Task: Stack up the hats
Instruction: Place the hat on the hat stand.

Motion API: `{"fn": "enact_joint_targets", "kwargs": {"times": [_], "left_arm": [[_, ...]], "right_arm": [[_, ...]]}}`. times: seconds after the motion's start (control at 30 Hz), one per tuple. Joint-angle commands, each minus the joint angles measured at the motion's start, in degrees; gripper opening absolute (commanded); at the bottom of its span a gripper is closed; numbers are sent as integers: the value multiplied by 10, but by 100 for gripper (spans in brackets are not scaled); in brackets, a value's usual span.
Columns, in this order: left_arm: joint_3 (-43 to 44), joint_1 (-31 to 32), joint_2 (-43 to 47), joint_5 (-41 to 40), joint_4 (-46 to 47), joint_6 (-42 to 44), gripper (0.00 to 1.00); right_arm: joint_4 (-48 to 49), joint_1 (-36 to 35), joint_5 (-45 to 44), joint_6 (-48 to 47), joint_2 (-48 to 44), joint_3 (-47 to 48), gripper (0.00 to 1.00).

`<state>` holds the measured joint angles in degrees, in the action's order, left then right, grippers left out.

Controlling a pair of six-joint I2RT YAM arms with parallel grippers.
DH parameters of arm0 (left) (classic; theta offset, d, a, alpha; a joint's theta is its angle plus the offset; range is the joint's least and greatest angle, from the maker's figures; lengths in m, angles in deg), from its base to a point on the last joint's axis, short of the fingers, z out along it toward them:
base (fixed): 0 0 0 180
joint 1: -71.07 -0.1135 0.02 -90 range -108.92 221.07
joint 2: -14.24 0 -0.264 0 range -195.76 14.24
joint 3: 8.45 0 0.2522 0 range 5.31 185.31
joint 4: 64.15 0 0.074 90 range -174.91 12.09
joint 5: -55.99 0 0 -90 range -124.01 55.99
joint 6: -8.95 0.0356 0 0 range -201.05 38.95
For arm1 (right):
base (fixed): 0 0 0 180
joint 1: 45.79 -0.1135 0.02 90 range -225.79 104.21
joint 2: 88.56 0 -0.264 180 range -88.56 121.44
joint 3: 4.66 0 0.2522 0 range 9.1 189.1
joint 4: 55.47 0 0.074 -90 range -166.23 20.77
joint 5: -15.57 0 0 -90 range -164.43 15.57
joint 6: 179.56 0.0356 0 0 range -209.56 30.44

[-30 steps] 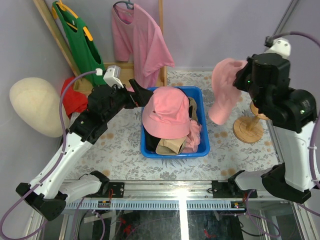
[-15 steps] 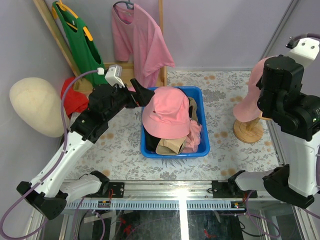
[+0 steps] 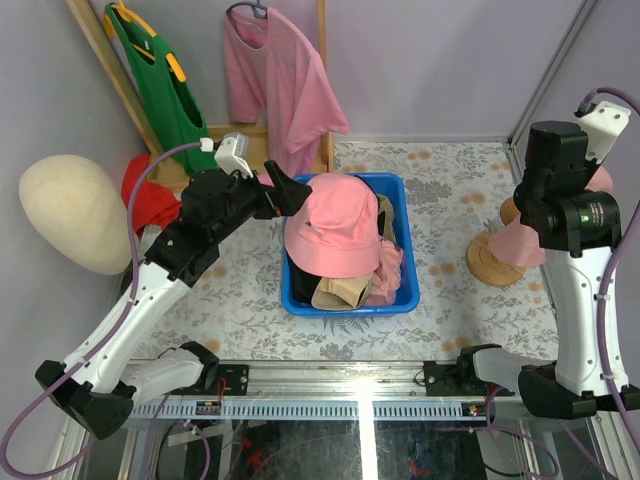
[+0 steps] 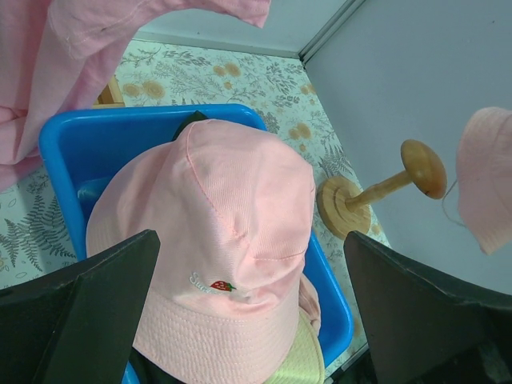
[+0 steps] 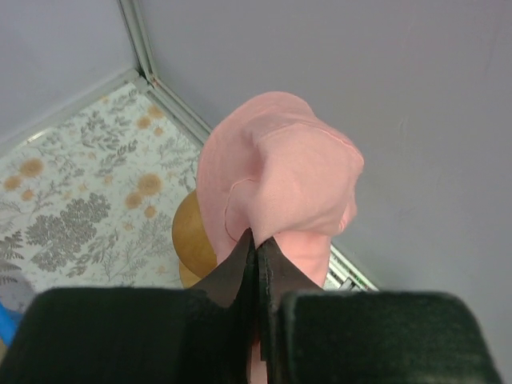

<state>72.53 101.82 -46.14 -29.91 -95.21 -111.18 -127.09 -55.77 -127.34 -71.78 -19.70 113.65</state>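
Hanging lengthwise from the clamped right pincer [image 5: 256, 244], the pink hat [image 5: 276, 176] droops beside the stand [image 3: 495, 262]; left pincer [image 4: 250, 240] spread wide.

A pink bucket hat [image 3: 335, 225] sits crown-up atop other hats [image 3: 335, 292] in the bin [image 3: 350, 308]. A second pink hat [image 5: 280, 180] hangs crumpled beside the stand [image 3: 495, 262].

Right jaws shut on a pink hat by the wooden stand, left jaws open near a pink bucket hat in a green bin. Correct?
No: the bin is blue, not green, as the left wrist view shows. The rest holds.
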Motion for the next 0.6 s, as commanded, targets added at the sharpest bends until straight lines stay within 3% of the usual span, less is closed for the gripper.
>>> {"fn": "enact_joint_targets", "kwargs": {"times": [0.0,0.17,0.57], "left_arm": [[-4,2,11,11,27,12,99],[-4,2,16,7,24,17,99],[-19,2,25,-12,38,15,99]], "right_arm": [[76,61,80,-10,-26,-61,0],[115,100,127,-9,-34,-117,0],[137,187,253,7,16,-110,0]]}}
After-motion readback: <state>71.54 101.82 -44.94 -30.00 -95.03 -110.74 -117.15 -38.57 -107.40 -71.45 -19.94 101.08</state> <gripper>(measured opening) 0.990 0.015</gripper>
